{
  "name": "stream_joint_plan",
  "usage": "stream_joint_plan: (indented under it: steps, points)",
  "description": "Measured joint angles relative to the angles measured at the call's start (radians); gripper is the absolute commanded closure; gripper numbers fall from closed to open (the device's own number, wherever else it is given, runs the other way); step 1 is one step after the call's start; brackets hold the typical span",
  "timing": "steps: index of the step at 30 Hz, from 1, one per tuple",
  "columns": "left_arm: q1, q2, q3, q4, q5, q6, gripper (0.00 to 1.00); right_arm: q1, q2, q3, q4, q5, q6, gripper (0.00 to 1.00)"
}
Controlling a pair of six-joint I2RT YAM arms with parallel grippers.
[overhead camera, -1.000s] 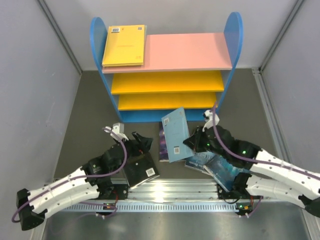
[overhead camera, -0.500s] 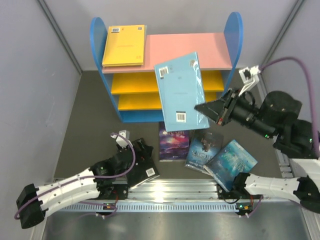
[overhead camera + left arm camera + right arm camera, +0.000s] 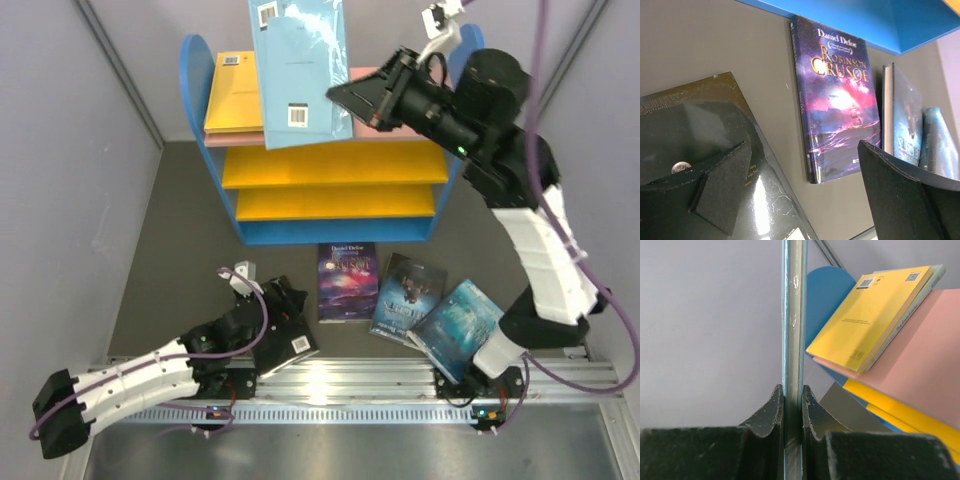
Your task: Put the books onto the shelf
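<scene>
Ribbed aluminium rail lines the near edge. Just past it the left gripper hangs with its padded jaws wide apart over a glossy black book. To the right three thin paperbacks lie flat side by side: a purple book lettered "Daniel Defoe, Robinson Crusoe", its top edge near the shelf's blue base, a dark book and a teal book. On the pink top board, a matte yellow book lies on a pale book. The right gripper pinches the light blue book by one edge above the shelf top, barcode stickers showing.
</scene>
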Motion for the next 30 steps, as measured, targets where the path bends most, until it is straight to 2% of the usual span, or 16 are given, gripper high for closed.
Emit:
stream_joint_plan:
  steps: [5,8,12,21,30]
  points:
    - [0.0,-0.072,-0.04,0.002,0.0,-0.015,0.09,-0.114,0.209,0.027,0.169,-0.15,0.161,1.0]
    - [0.0,-0.1,-0.055,0.001,0.0,-0.019,0.1,-0.13,0.353,0.065,0.3,-0.203,0.27,1.0]
    - [0.0,-0.12,-0.061,0.002,0.0,-0.024,0.1,-0.13,0.455,0.065,0.401,-0.22,0.389,1.0]
    - [0.0,-0.137,-0.069,0.001,0.0,-0.034,0.11,-0.12,0.477,0.063,0.528,-0.14,0.459,1.0]
    - [0.0,-0.185,-0.078,0.0,-0.002,-0.041,0.11,-0.1,0.489,0.054,0.557,-0.1,0.482,1.0]
